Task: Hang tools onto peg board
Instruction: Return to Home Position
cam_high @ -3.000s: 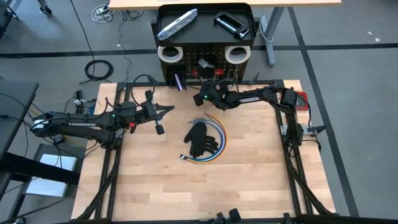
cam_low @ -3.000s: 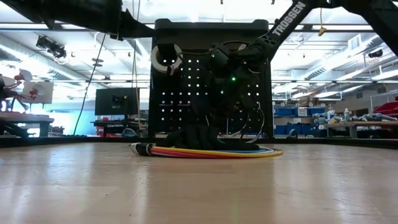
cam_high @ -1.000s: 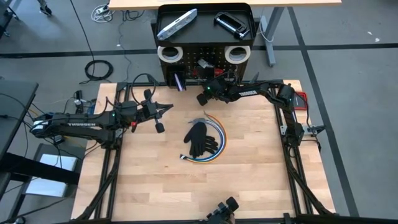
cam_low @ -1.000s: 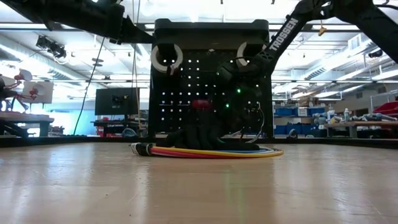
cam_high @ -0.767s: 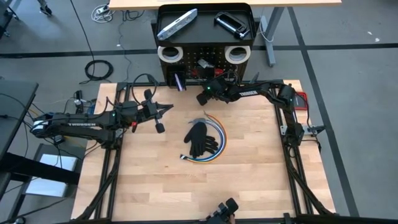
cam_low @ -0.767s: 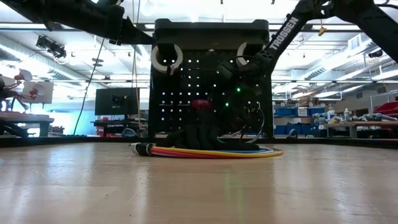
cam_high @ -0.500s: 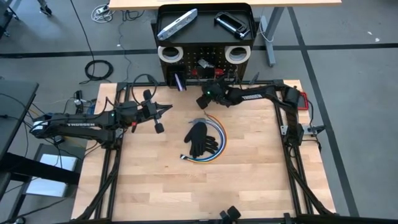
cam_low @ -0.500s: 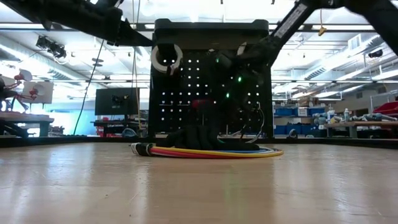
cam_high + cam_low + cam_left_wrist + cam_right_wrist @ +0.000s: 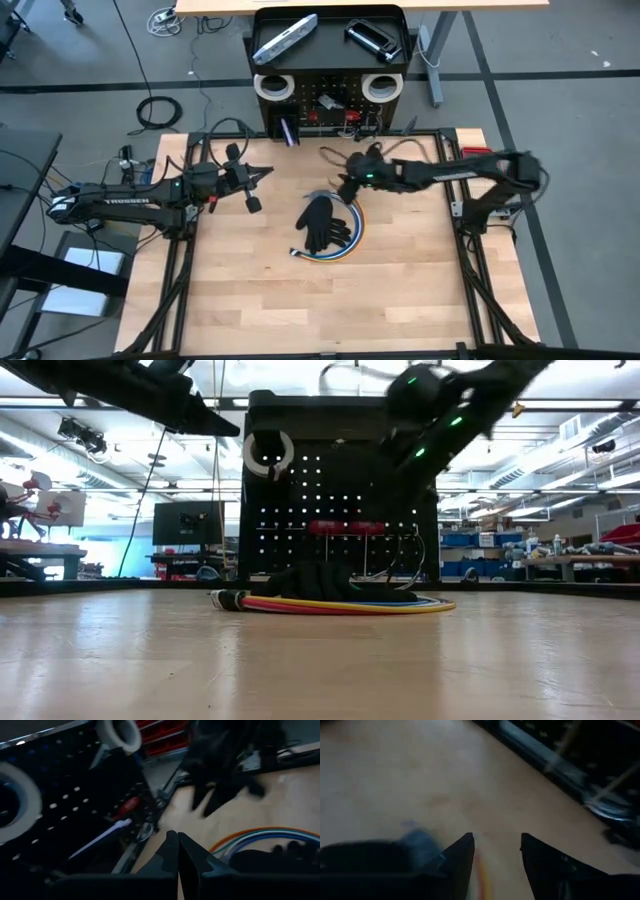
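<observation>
The black peg board (image 9: 330, 95) stands at the table's far edge. On its tray top lie a silver-grey flat bar (image 9: 285, 40) and a black clamp (image 9: 372, 38). Two white tape rolls (image 9: 272, 86) (image 9: 378, 86), red-handled tools (image 9: 345, 527) and a purple-handled tool (image 9: 288, 130) hang on its face. My right gripper (image 9: 343, 187) hovers open and empty (image 9: 497, 845) over the table, between the board and a black glove (image 9: 322, 222). My left gripper (image 9: 270, 174) is shut on nothing (image 9: 177, 845), left of the board.
The black glove lies on a flat coil of coloured cables (image 9: 345, 235) at the table's middle. Black frame rails (image 9: 180, 250) run along the table's left and right edges. Bare wood lies toward the near edge.
My right gripper has drawn back from the peg board's face toward the table's near edge, rising and ending above the table close to the glove. The red-handled tools it had stood in front of now show hanging on the board.
</observation>
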You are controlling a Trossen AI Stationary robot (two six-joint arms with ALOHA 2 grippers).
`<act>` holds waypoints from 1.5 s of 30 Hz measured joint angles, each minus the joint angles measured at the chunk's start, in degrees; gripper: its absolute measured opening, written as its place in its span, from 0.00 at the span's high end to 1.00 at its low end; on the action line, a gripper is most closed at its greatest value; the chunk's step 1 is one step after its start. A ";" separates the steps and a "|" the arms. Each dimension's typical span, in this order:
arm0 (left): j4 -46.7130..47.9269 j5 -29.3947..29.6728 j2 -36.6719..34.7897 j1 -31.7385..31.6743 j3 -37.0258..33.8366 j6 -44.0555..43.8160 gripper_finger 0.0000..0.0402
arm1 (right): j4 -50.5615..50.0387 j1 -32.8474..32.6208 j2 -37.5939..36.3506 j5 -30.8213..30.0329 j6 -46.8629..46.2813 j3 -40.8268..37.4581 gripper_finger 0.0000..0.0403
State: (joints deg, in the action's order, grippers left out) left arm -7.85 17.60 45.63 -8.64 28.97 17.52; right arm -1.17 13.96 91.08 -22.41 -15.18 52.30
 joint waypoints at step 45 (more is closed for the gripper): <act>3.03 3.60 -25.63 8.50 -22.49 -22.32 0.99 | 13.25 -37.31 -77.30 5.73 22.86 -48.99 0.98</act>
State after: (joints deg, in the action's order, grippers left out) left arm -4.82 21.20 20.00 -0.14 6.48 -4.80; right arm 12.08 -23.35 13.78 -16.69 7.68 3.31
